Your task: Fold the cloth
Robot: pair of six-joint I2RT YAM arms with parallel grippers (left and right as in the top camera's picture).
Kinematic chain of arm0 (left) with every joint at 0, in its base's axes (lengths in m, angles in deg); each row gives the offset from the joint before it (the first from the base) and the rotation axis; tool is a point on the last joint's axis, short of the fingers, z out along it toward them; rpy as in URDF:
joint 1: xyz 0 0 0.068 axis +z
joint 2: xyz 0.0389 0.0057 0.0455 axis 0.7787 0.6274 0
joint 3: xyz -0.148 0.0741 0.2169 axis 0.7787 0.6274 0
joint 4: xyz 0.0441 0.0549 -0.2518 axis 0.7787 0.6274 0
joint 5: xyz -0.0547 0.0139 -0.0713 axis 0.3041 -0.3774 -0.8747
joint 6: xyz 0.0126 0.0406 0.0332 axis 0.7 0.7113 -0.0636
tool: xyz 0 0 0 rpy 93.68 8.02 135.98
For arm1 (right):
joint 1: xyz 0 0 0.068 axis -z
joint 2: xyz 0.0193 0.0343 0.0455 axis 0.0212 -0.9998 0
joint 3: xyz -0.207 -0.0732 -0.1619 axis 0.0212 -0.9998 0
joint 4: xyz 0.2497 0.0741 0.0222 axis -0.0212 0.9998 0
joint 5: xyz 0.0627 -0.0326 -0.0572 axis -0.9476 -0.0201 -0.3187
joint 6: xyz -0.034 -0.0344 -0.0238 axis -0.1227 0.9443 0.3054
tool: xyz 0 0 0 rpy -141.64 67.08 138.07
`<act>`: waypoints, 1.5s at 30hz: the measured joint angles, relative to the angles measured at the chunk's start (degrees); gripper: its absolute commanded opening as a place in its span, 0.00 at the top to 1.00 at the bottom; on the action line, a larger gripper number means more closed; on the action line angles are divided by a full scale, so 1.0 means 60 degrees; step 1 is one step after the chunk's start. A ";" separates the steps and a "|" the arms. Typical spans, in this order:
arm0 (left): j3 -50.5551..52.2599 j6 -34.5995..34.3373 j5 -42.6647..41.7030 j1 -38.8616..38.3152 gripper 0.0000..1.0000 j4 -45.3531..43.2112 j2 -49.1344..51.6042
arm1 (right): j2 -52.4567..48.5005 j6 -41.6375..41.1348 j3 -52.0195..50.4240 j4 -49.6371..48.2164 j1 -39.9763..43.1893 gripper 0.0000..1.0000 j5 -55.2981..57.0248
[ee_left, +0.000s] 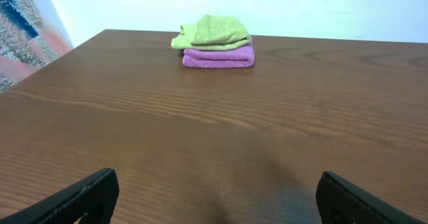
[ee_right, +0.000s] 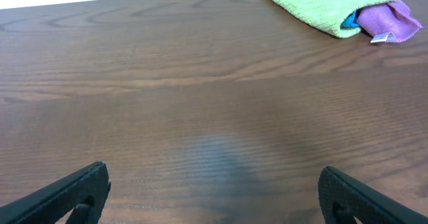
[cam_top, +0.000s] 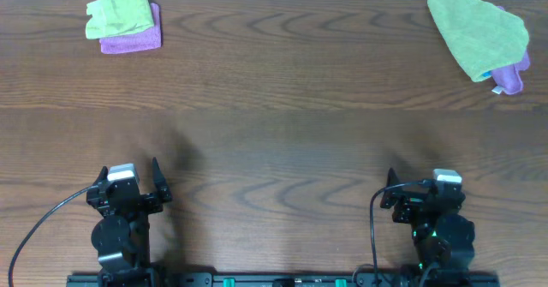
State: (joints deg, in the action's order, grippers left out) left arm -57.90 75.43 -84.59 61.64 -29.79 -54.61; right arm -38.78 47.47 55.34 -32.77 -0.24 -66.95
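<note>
The cloth [cam_top: 475, 28] is a lime-green towel lying loosely spread on top of a pile at the table's far right corner; in the right wrist view the cloth [ee_right: 328, 2] is at the top right. My left gripper [cam_top: 129, 168] rests near the front left edge, open and empty; the left wrist view shows the gripper [ee_left: 217, 197] over bare wood. My right gripper [cam_top: 419, 181] sits near the front right edge, also open with nothing between its fingers, and the wrist view shows it [ee_right: 214, 190] above bare table. Both are far from the cloth.
Under the cloth lie a blue cloth [ee_right: 350, 20] and a purple one [cam_top: 510, 77]. At the far left stands a small folded lime-green cloth [cam_top: 120, 8] on a folded purple cloth [cam_top: 133, 37]. The wooden table [cam_top: 274, 133] lies between.
</note>
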 measured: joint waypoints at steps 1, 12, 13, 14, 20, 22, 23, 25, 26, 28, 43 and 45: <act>0.0000 0.0000 0.0000 0.0000 0.05 0.0000 0.0000 | 0.0000 0.0000 0.0000 0.0000 0.0000 0.01 0.0000; 0.0000 0.0004 0.0000 0.0000 0.05 0.0000 0.0000 | 0.0000 0.0000 0.0000 0.0000 0.0000 0.01 0.0000; 0.0000 0.0000 0.0000 0.0000 0.05 0.0000 0.0000 | 0.0000 0.0000 0.0000 0.0000 0.0000 0.01 -0.0004; 0.0000 0.0000 0.0000 0.0000 0.05 0.0000 0.0000 | 0.0000 0.0000 0.0000 0.0000 0.0000 0.01 0.0000; 0.0000 0.0000 0.0000 0.0000 0.04 0.0000 0.0000 | 0.0000 0.0000 0.0000 0.0000 0.0000 0.01 0.0000; 0.0000 0.0000 0.0000 0.0000 0.05 0.0000 0.0000 | 0.0000 0.0000 0.0000 0.0000 0.0000 0.01 0.0000; 0.0000 0.0000 0.0000 0.0000 0.05 0.0000 0.0000 | 0.0000 0.0000 0.0000 0.0000 0.0000 0.01 -0.0004; 0.0000 0.0000 0.0000 0.0000 0.05 0.0000 0.0000 | 0.0000 0.0000 0.0000 0.0000 0.0000 0.01 0.0000; 0.0000 0.0000 0.0000 0.0000 0.05 0.0000 0.0000 | 0.0000 0.0000 0.0000 0.0000 0.0000 0.01 0.0000; 0.0000 0.0000 0.0000 0.0000 0.04 0.0000 0.0000 | 0.0000 0.0000 0.0000 0.0000 0.0000 0.01 -0.0004; 0.0000 0.0000 0.0000 0.0000 0.05 0.0000 0.0000 | 0.0000 -0.0047 -0.0018 -0.0572 0.0000 0.01 -0.0353; 0.0000 0.0000 0.0000 0.0000 0.04 -0.0004 0.0000 | -0.0004 -0.0066 -0.0055 -0.1366 0.0000 0.01 -0.0430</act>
State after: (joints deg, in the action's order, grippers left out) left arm -57.90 75.43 -84.59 61.64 -29.81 -54.61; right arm -38.80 47.08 55.01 -40.97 -0.24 -69.53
